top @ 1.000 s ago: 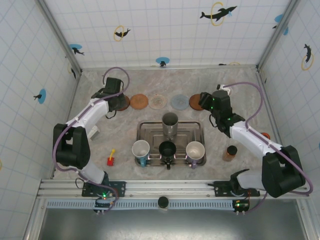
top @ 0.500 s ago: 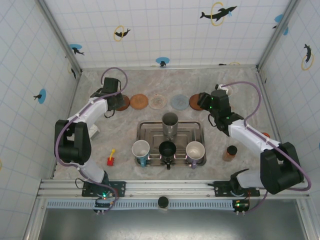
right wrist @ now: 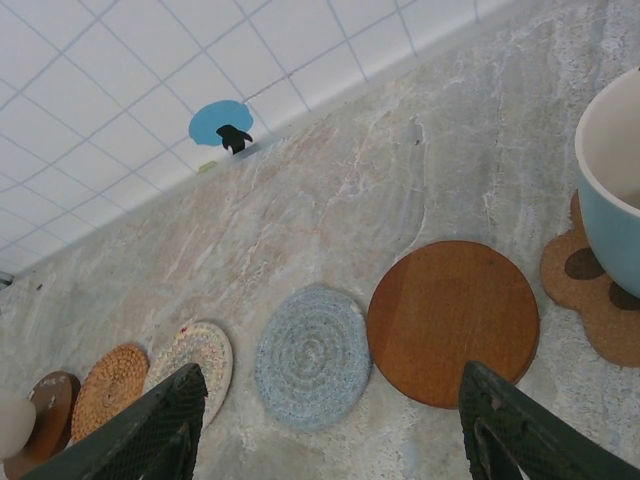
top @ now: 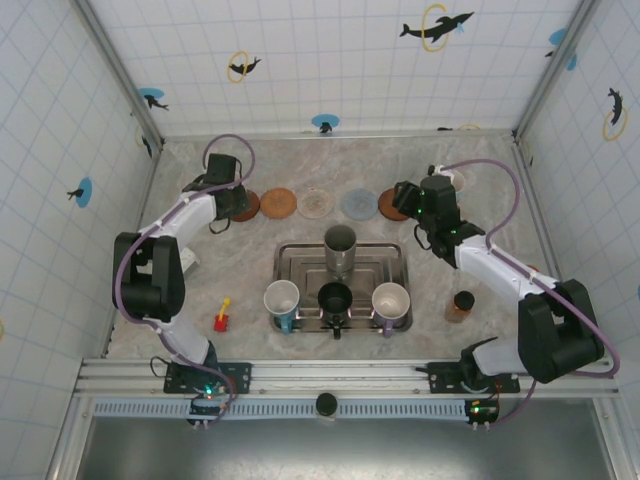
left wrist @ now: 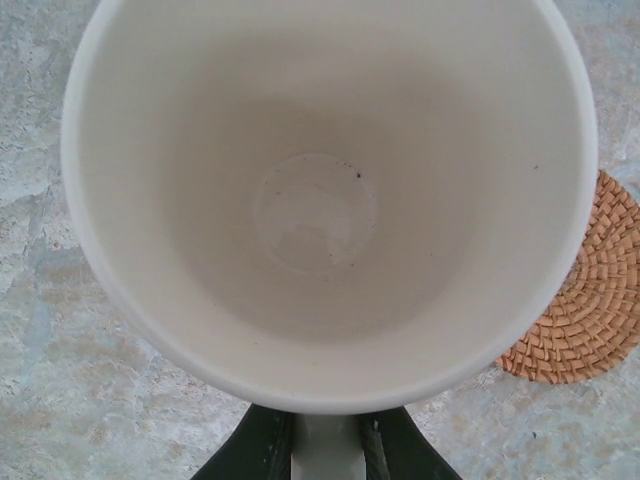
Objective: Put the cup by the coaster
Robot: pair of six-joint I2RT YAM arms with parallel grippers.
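Observation:
A white cup (left wrist: 320,200) is seen from above in the left wrist view, empty inside. My left gripper (left wrist: 328,435) is shut on its handle, one black finger on each side. In the top view that gripper (top: 228,203) sits at the left end of the coaster row, over the dark brown coaster (top: 247,207). A woven orange coaster (left wrist: 585,300) lies just right of the cup. My right gripper (right wrist: 335,440) is open and holds nothing, above the blue-grey coaster (right wrist: 312,355) and round wooden coaster (right wrist: 452,320).
A metal tray (top: 290,250) mid-table holds a steel cup (top: 340,248), a white-and-blue cup (top: 282,300), a black cup (top: 335,298) and a white cup (top: 390,300). A blue cup (right wrist: 612,190) stands on a cork coaster (right wrist: 590,290). A brown bottle (top: 461,305) and a red-yellow toy (top: 222,318) flank the tray.
Both arms have shifted only slightly; the right gripper has edged a little toward the back wall. The left gripper keeps its hold on the cup.

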